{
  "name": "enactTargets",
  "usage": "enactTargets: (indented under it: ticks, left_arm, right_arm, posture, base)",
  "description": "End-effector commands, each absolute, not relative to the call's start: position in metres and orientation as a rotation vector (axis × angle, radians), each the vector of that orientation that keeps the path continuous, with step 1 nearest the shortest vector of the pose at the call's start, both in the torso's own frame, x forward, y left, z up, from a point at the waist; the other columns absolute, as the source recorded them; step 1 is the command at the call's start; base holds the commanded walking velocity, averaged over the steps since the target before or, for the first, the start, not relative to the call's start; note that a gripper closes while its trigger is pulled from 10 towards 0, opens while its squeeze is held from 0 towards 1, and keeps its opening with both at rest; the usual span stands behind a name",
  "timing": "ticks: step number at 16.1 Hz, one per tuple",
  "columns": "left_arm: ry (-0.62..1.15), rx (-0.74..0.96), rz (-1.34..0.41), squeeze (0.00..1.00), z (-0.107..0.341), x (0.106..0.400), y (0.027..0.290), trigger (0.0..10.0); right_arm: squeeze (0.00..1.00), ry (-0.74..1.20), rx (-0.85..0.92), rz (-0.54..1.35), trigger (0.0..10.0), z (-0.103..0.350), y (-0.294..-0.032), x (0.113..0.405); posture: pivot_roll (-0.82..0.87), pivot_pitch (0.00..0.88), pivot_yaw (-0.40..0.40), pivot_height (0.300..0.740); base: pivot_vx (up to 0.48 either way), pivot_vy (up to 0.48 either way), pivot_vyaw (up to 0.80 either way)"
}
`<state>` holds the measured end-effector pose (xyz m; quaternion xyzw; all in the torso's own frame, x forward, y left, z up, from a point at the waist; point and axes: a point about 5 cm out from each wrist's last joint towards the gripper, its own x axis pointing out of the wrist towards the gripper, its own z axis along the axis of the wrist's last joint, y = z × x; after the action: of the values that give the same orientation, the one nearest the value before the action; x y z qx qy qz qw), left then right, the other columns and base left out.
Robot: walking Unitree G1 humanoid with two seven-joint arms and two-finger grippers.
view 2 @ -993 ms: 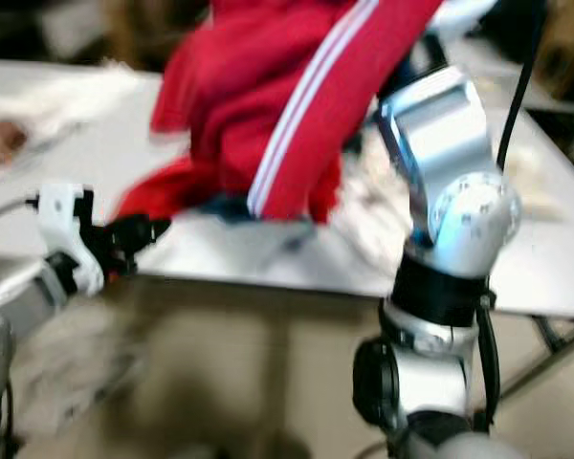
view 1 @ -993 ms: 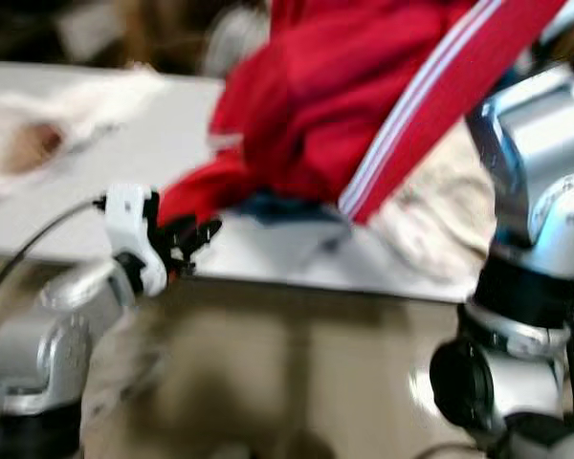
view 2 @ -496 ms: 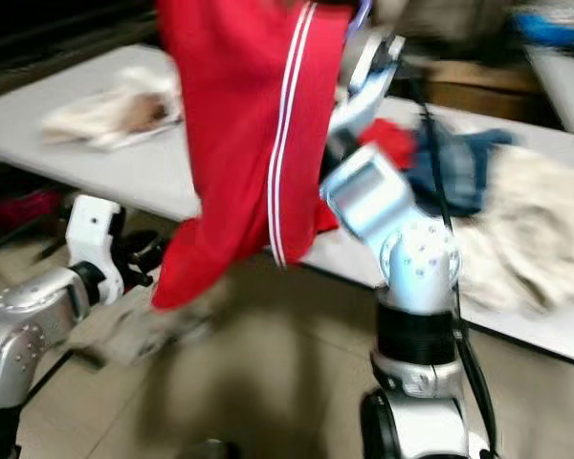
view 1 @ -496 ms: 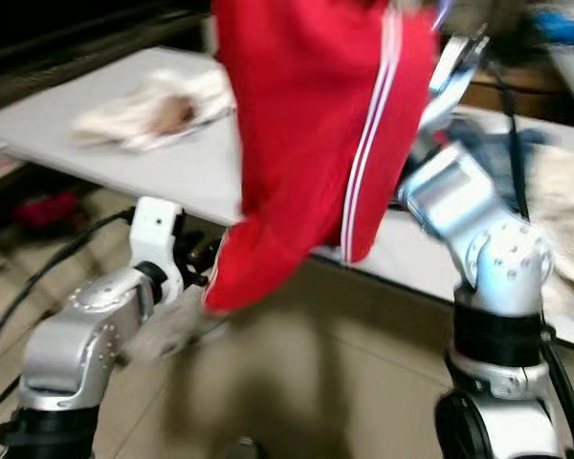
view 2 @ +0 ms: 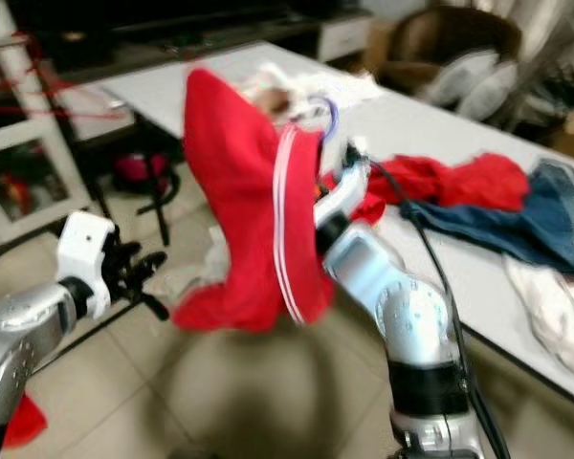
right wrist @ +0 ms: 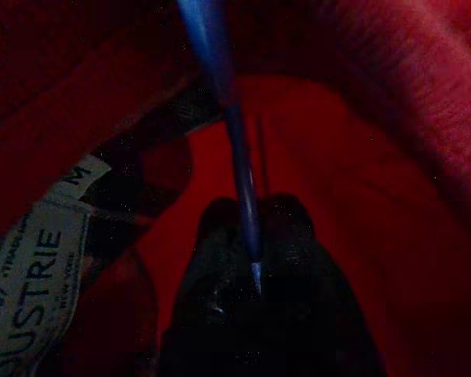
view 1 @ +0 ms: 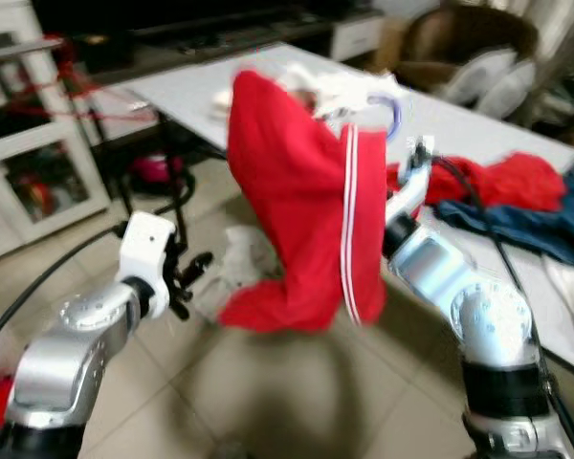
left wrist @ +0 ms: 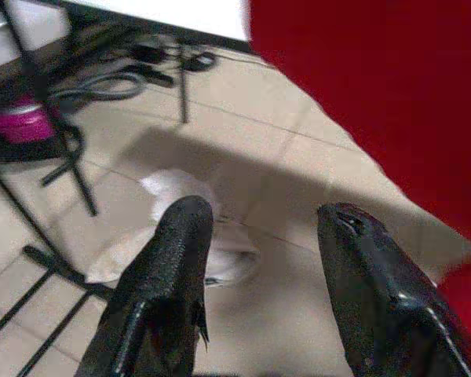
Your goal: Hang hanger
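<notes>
Overhead, the eye views take in the long white table (view 1: pixel 517 143) strewn with red and blue clothes (view 2: pixel 478 186), the beige tiled floor (view 1: pixel 297 402), and the big red garment with white stripes (view 1: pixel 301 220) hanging in the air before the robot, above the floor beside the table edge. Up close, the right wrist view adds what they miss: a thin blue hanger wire (right wrist: pixel 235 157) running between the right gripper's (right wrist: pixel 251 236) black fingers, which are pinched together on it, with red cloth and a white size label (right wrist: pixel 39 267) all around. From the eye views, the hanger's pale blue hook (view 1: pixel 390 113) pokes out above the garment's top, just over the raised right arm. Meanwhile the left gripper (left wrist: pixel 263 228) is held low to the garment's left, its fingers spread wide and gripping nothing; its wrist view shows floor, a crumpled white cloth (left wrist: pixel 220 251) and the red hem nearby.
</notes>
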<state>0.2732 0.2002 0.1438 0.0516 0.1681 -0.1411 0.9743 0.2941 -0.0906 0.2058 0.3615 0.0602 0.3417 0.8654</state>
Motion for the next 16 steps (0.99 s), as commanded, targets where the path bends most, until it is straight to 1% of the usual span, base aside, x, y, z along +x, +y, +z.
enactTargets:
  ticks: [1,3,4,6,8,11,13,16]
  left_arm:
    - [0.308,0.106,-0.227,0.0,0.147,0.277,0.207,10.0]
    - [0.279,0.118,-0.234,0.0,0.152,0.278,0.212,10.0]
    - [0.269,0.121,-0.25,0.0,0.153,0.277,0.214,10.0]
    - [0.251,0.151,-0.217,0.0,0.156,0.278,0.23,10.0]
    - [0.233,0.144,-0.21,0.0,0.159,0.28,0.234,10.0]
    - [0.224,0.142,-0.289,0.0,0.159,0.278,0.221,10.0]
    - [0.209,0.131,-0.31,0.0,0.158,0.276,0.219,10.0]
    - [0.18,0.109,-0.336,0.0,0.162,0.281,0.213,10.0]
  right_arm:
    - [0.0,0.101,0.735,0.728,10.0,0.206,-0.093,0.294]
    - [0.0,0.114,0.646,0.719,10.0,0.195,-0.103,0.296]
    - [0.0,0.115,0.616,0.718,10.0,0.192,-0.108,0.297]
    - [0.0,0.115,0.536,0.724,10.0,0.188,-0.118,0.301]
    - [0.0,0.111,0.483,0.75,10.0,0.189,-0.122,0.304]
    - [0.0,0.081,0.382,0.787,10.0,0.193,-0.132,0.31]
    - [0.0,0.065,0.397,0.775,10.0,0.195,-0.139,0.312]
    - [0.0,0.055,0.342,0.831,10.0,0.197,-0.146,0.315]
  posture:
    - [-0.02,0.0,-0.035,0.74]
    - [-0.02,0.0,-0.024,0.74]
    - [-0.02,0.0,-0.031,0.74]
    - [-0.02,0.0,-0.041,0.74]
    - [-0.02,0.0,-0.043,0.74]
    - [-0.01,0.0,-0.048,0.74]
    - [-0.02,0.0,-0.059,0.74]
    - [-0.02,0.0,-0.049,0.74]
  base:
    - [0.0,0.0,0.78]
    - [0.0,0.0,0.78]
    - [0.0,0.0,0.78]
    - [0.0,0.0,0.78]
    - [0.0,0.0,0.78]
    - [0.0,0.0,0.79]
    - [0.0,0.0,0.79]
    - [0.0,0.0,0.79]
